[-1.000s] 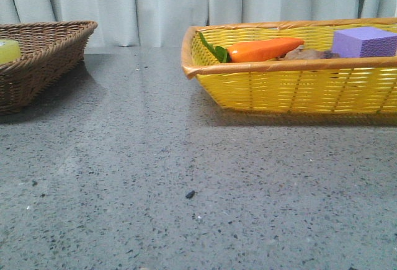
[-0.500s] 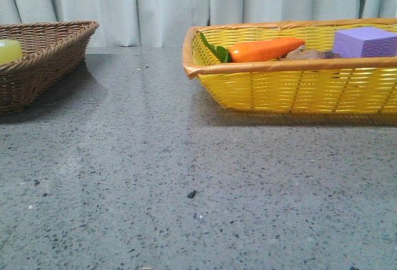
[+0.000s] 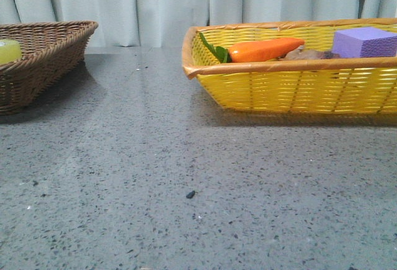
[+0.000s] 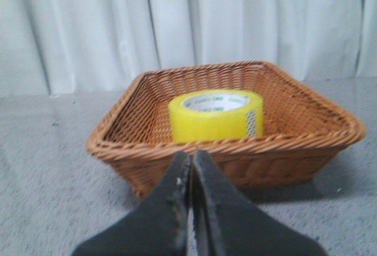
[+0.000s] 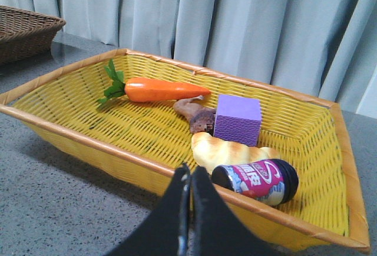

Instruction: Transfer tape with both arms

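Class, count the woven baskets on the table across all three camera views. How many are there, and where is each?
2. A brown basket at the table's left holds the tape; a yellow basket at the right holds the carrot.

We see the tape (image 4: 215, 117) in translucent yellow, its white core lettered green, a green-and-white strip on its side. It sits in a brown wicker basket (image 4: 294, 144). At our two o'clock, the yellow woven basket (image 3: 298, 90) has an orange-tan rim and holds an orange carrot (image 3: 263, 49) with green leaves and a purple block (image 3: 365, 41). The table (image 3: 186, 158) is speckled grey; the curtain (image 3: 173, 3) is pale grey-white.
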